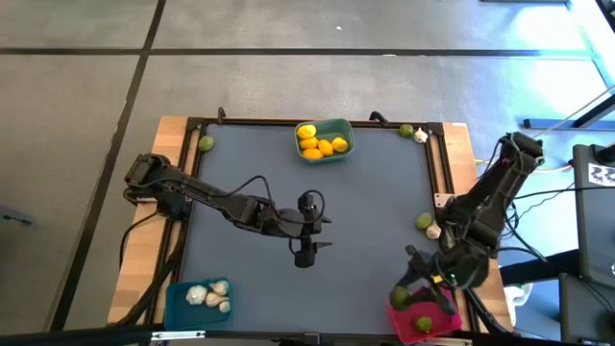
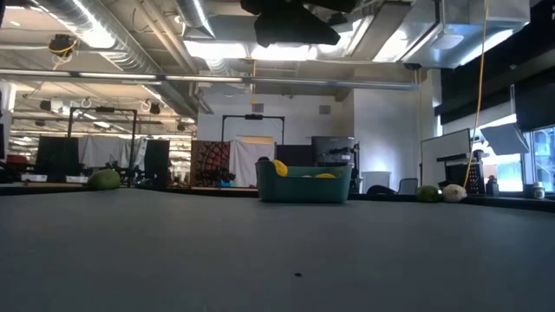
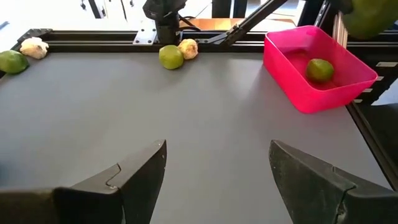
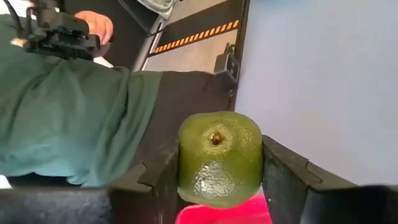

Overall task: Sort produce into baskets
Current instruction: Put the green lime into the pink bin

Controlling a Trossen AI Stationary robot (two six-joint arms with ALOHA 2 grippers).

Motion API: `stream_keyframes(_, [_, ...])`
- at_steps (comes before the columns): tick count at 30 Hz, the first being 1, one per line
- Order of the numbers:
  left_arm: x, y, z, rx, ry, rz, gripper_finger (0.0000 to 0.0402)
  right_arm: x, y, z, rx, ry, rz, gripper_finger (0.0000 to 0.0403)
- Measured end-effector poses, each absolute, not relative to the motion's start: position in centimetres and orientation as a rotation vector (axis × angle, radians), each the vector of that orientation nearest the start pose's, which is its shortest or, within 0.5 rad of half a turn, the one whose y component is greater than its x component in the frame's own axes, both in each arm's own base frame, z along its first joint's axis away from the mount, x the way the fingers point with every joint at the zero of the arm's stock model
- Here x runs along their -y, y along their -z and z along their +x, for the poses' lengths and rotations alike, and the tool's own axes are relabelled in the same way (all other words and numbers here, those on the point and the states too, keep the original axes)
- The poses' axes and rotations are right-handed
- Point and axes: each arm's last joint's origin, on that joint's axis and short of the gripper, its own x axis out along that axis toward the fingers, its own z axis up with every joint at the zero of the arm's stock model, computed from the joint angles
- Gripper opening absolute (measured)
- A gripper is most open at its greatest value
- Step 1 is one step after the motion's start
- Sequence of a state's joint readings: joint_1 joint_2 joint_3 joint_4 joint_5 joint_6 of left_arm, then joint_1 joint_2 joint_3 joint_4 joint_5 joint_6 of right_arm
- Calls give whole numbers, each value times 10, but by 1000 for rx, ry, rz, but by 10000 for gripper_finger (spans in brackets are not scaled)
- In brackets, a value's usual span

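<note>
Lime (image 4: 219,158) sitting clamped in right gripper (image 4: 219,180) over pink basket (image 1: 426,315). Left gripper (image 1: 305,252) idling mid-table, fingers apart, empty. Risk: releasing near basket rim, lime bouncing out onto table (image 1: 365,211).

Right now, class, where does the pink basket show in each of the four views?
High view: pink basket at the bottom right, under the right claw.
Low view: not in it.
Left wrist view: upper right, one lime inside.
Right wrist view: a pink sliver below the gripped lime.
Shared landmark: the grey mat.
</note>
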State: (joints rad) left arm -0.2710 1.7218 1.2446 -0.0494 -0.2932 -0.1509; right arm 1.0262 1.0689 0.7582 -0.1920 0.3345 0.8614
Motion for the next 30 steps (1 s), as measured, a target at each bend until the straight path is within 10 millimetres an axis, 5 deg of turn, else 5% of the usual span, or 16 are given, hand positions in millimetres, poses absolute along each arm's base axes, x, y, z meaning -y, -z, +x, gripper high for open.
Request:
stream_keyframes(15, [91,-257,377,-502,-69,-5,280,-229,-235,104,-801,-360,569,179])
stream_keyframes(30, [83,-257,379,-502,-93,-18,280,-239,-180,104,-1123,-171,482,179])
